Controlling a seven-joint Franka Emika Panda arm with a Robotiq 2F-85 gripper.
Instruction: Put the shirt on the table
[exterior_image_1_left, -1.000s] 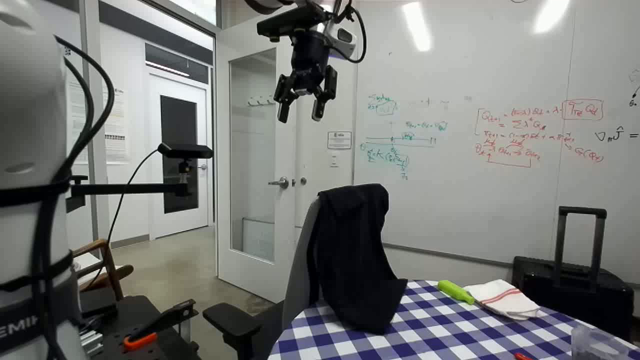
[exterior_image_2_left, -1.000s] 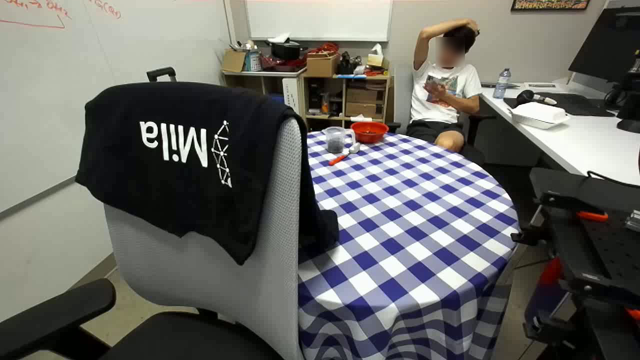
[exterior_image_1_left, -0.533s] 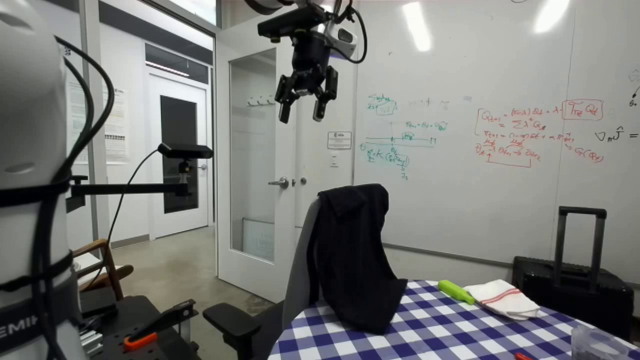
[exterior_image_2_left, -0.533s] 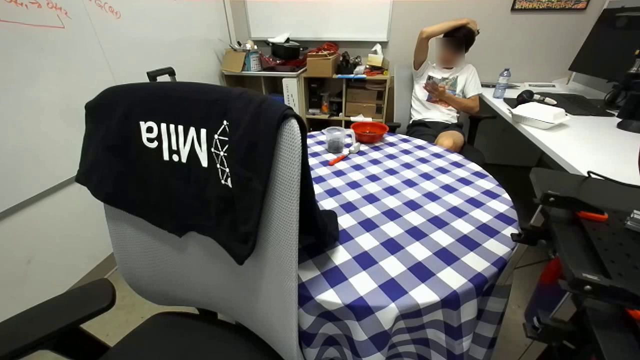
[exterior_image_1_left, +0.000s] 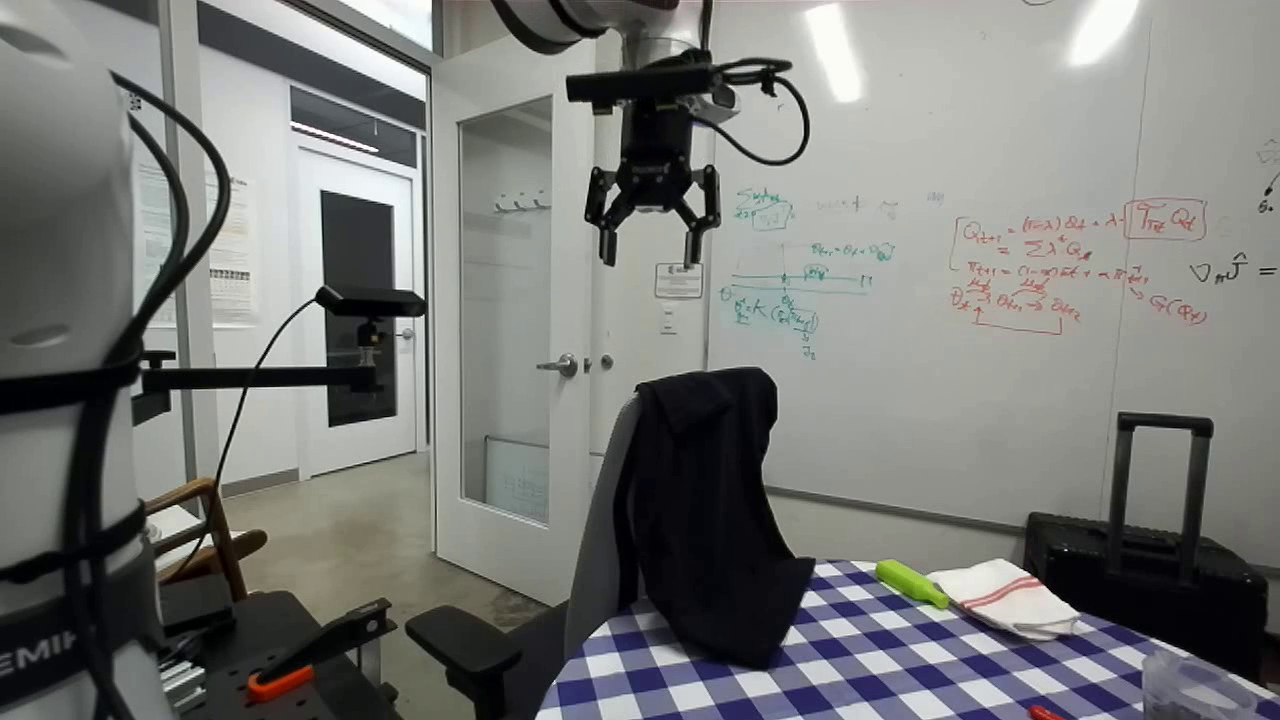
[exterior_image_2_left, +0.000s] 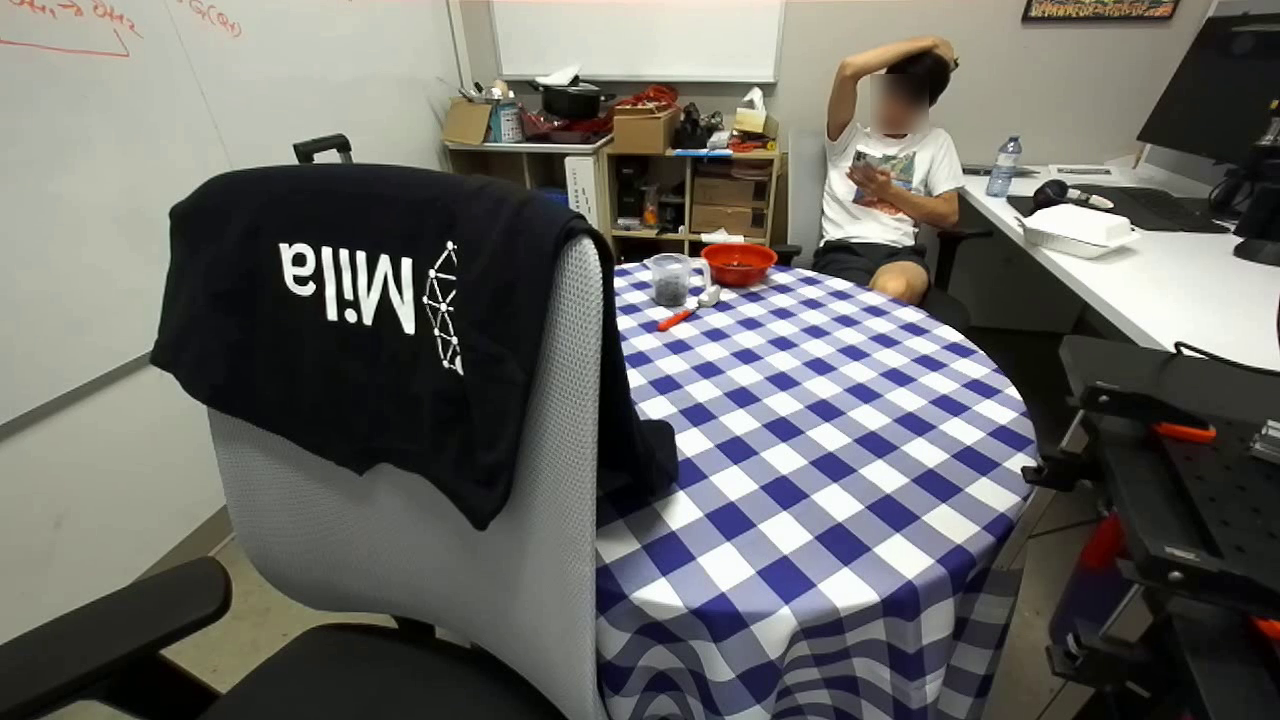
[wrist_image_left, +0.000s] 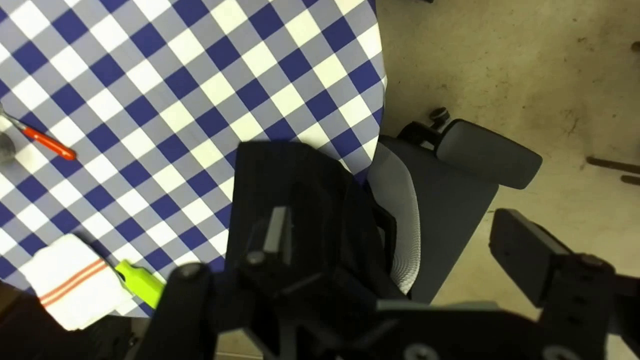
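Observation:
The black shirt (exterior_image_1_left: 710, 520) hangs over the back of the grey office chair (exterior_image_1_left: 598, 540). Its lower end rests on the edge of the checkered table (exterior_image_1_left: 880, 660). In an exterior view the shirt (exterior_image_2_left: 230, 300) shows upside-down white lettering on the chair's rear side, with the table (exterior_image_2_left: 820, 430) behind. My gripper (exterior_image_1_left: 650, 257) is open and empty, pointing down, high above the chair back and apart from the shirt. In the wrist view the gripper (wrist_image_left: 395, 240) has its fingers spread. The shirt (wrist_image_left: 295, 185) lies below the left finger, partly hidden by it; the chair back (wrist_image_left: 400, 200) shows between the fingers.
On the table are a striped white towel (exterior_image_1_left: 1005, 598), a lime-green handle (exterior_image_1_left: 910, 583), a clear measuring cup (exterior_image_2_left: 672, 280), a red-handled spoon (exterior_image_2_left: 680, 318) and a red bowl (exterior_image_2_left: 738, 265). A person (exterior_image_2_left: 890, 190) sits behind it. A black suitcase (exterior_image_1_left: 1150, 590) stands by the whiteboard.
In an exterior view my gripper has moved right and slightly down and has turned, so both fingers now show spread side by side. The shirt and chair have not moved.

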